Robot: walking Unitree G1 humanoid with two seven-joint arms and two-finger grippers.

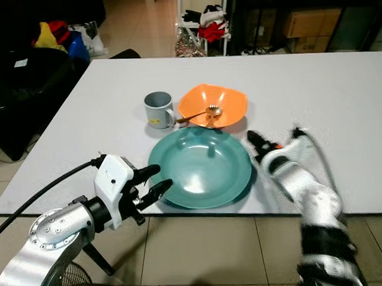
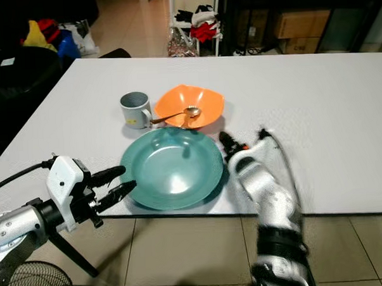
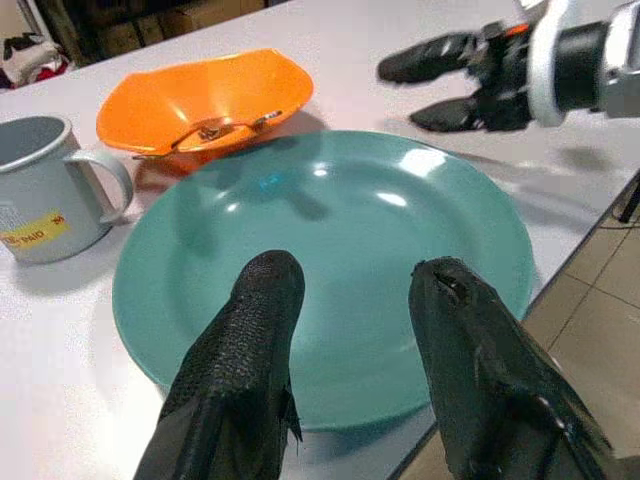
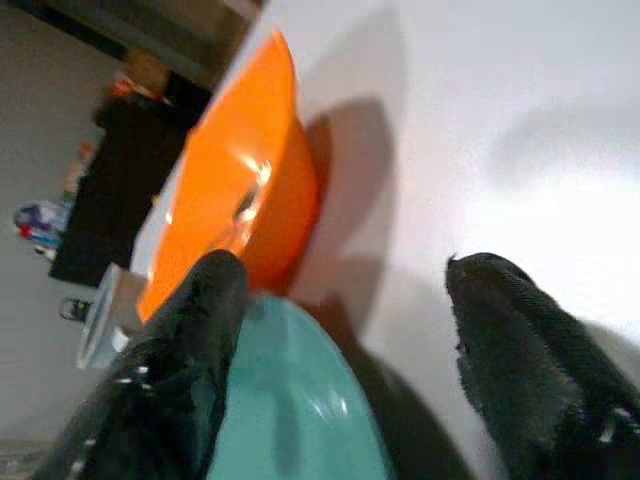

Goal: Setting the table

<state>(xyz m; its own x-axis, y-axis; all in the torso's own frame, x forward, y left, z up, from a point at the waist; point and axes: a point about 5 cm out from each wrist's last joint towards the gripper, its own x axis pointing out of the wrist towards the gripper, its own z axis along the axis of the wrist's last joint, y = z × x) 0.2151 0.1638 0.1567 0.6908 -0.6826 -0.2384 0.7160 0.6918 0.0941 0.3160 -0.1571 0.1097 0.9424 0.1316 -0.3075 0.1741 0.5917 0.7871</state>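
The left gripper (image 1: 156,183) hovered at the near-left rim of the teal plate (image 1: 201,168), its two black fingers (image 3: 250,360) spread apart and holding nothing. In the left wrist view the fingers pointed in over the plate, with its inner surface showing between the tips; whether either tip touched the plate could not be told.

The right gripper (image 1: 258,145) sat just beside the plate's right rim, low over the white worktop (image 1: 329,105). Its fingers (image 4: 520,350) were also wide apart and empty, with bare worktop in the gap between them and the plate's edge beside one finger. The right forearm was blurred in both eye views, so the fingertips were hard to make out there, and the right wrist view was soft as well.

The plate lay at the near edge of the worktop, just inside it. Just behind it stood an orange bowl (image 1: 213,105) with a gold spoon (image 1: 199,115) resting in it, the handle sticking out over the bowl's left rim. A grey mug (image 1: 158,109) with a yellow label stood just left of the bowl, handle toward it. The mug's inside was partly visible.
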